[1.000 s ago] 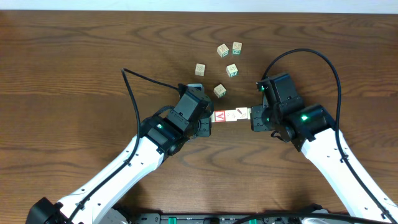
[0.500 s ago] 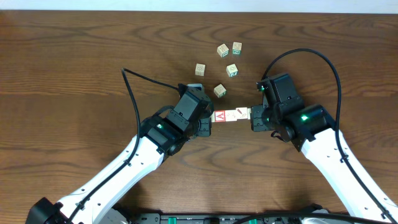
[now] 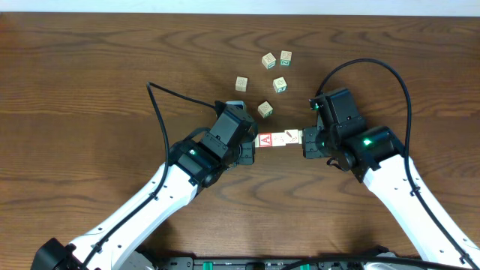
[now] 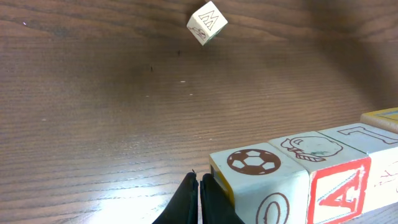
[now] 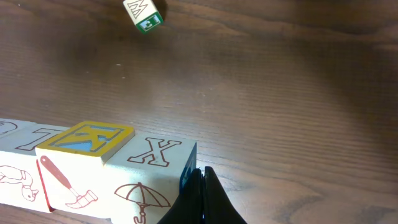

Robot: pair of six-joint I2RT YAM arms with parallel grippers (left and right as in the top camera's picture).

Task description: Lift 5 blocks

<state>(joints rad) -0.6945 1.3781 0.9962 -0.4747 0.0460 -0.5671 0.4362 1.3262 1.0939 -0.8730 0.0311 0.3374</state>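
Pressing the blocks into one row from both ends.
Left gripper and right gripper angle in toward the row, each with jaws pressed together, tips against its ends. Its long axis runs gripper to gripper, red "A" near the left end. Loose cubes lie beyond it on the dark wood table.

Pale blocks, red "A" print
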